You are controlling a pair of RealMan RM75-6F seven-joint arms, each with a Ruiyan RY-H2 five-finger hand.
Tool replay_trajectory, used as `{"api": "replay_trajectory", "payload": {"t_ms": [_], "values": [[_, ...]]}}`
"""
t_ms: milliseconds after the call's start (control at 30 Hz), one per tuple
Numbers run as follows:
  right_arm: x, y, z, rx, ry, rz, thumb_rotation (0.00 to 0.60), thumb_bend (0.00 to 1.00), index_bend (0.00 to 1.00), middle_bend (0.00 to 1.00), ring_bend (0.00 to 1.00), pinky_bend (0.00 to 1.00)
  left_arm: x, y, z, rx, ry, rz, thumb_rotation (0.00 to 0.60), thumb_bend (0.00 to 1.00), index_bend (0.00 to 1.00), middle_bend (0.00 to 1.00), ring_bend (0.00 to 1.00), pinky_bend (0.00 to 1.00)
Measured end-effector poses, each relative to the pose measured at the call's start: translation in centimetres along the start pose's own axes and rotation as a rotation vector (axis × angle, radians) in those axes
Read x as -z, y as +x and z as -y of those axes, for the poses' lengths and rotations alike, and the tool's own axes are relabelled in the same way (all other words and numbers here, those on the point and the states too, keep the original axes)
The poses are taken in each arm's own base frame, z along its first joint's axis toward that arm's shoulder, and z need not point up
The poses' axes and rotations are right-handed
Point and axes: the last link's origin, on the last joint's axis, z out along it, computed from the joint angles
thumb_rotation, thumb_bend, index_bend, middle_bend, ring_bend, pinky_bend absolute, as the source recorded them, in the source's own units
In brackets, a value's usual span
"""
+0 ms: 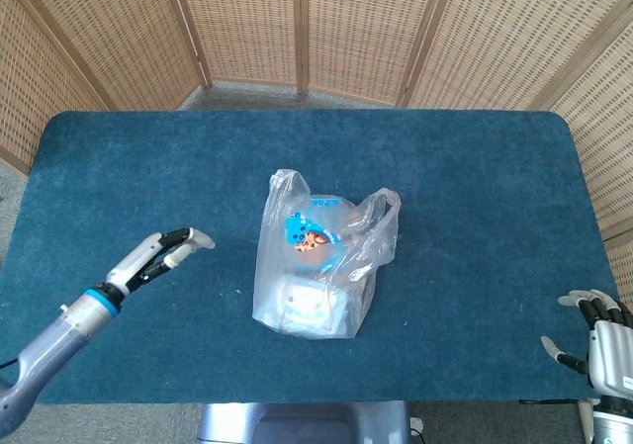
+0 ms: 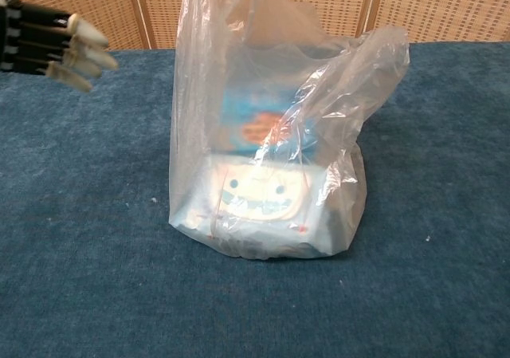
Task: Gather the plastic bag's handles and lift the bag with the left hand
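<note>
The plastic bag [image 1: 321,266] stands mid-table [image 1: 475,197], its handles [image 1: 381,207] loose and upright, with a white box [image 2: 259,194] and a blue packet [image 2: 251,123] inside. My left hand [image 1: 158,256] hovers beside it, fingers extended, holding nothing. My right hand [image 1: 598,330] rests open at the near right corner.

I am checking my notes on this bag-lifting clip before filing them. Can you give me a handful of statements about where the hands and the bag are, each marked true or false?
1. The clear plastic bag stands on the blue carpeted table with both handles sticking up. True.
2. The left hand grips a handle of the bag. False: it hovers to the bag's left, apart from it, fingers extended.
3. The bag holds packaged items, one with a blue printed top. True.
4. The right hand rests on the bag. False: it sits at the table's near right corner, far from the bag.
5. The bag hangs lifted off the table. False: it rests on the table.
</note>
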Motion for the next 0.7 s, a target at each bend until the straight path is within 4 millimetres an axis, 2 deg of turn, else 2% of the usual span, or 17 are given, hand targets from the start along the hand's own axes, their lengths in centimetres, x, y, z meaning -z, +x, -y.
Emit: {"api": "replay_trajectory", "payload": {"t_ms": [367, 700], "values": [[0.0, 0.0, -0.5, -0.009, -0.011, -0.006, 0.586, 0.12, 0.33, 0.29, 0.21, 0.16, -4.2, -0.5, -3.2, 0.191, -0.076, 0.081, 0.0, 0.19, 0.29, 0.29, 0.24, 0.22], [0.6, 0.3, -1.3, -0.023, -0.029, -0.025, 0.585, 0.12, 0.33, 0.29, 0.21, 0.16, -8.3, -2.1, -6.8, 0.282, -0.111, 0.166, 0.0, 0.19, 0.29, 0.29, 0.24, 0.22]]}}
